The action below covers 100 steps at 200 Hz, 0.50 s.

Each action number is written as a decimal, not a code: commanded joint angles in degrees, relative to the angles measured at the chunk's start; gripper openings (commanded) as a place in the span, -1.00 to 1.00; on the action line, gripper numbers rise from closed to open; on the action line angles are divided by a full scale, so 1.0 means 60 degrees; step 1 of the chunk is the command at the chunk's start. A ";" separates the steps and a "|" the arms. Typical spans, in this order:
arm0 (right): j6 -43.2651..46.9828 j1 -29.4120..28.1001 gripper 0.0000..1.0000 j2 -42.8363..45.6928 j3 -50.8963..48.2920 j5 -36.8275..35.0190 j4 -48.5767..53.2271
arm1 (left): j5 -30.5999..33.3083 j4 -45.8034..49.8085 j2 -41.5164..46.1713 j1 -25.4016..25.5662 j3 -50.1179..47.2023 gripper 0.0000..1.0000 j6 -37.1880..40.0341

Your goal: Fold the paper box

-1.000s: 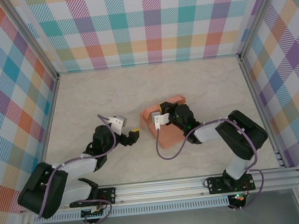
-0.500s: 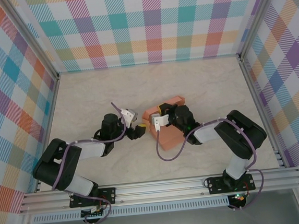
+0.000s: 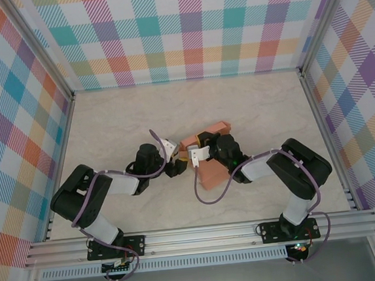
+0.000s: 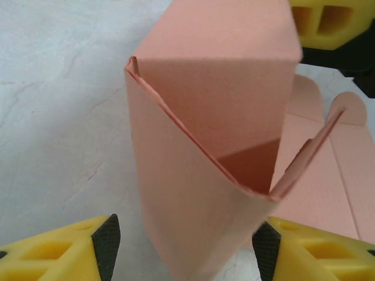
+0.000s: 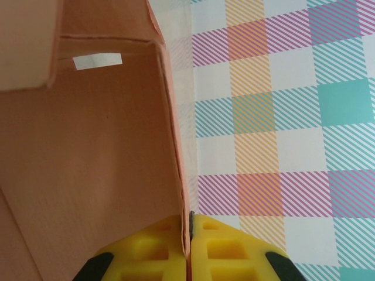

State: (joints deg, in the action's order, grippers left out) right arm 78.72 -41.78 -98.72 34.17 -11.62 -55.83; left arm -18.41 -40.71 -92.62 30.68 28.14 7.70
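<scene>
Table (image 3: 107, 121) | left gripper (image 3: 180, 167) reached paper box (image 3: 211, 174) | right gripper (image 5: 188, 249) pinching wall

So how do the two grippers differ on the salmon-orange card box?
Left gripper: yellow fingers apart, straddling a raised corner of the salmon-orange card box. Right gripper: fingers shut, pinching one thin wall. The left reaches in from the box's left, the right from its right. Both have yellow fingers with black pads.

Salmon paper box (image 3: 214, 172) — left gripper (image 3: 181, 168) at its left edge, right gripper (image 3: 200, 154) over its top.
</scene>
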 commanded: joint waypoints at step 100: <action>-0.0244 -0.0610 -0.86 0.0139 -0.0504 0.0150 0.0211 | 0.2190 -0.1046 -0.0486 0.0087 0.0261 0.00 -0.0330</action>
State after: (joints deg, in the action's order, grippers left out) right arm 78.72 -43.40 -98.63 32.95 -14.59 -56.62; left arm -11.86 -42.70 -95.26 31.31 28.14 6.83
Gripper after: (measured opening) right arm 0.070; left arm 0.501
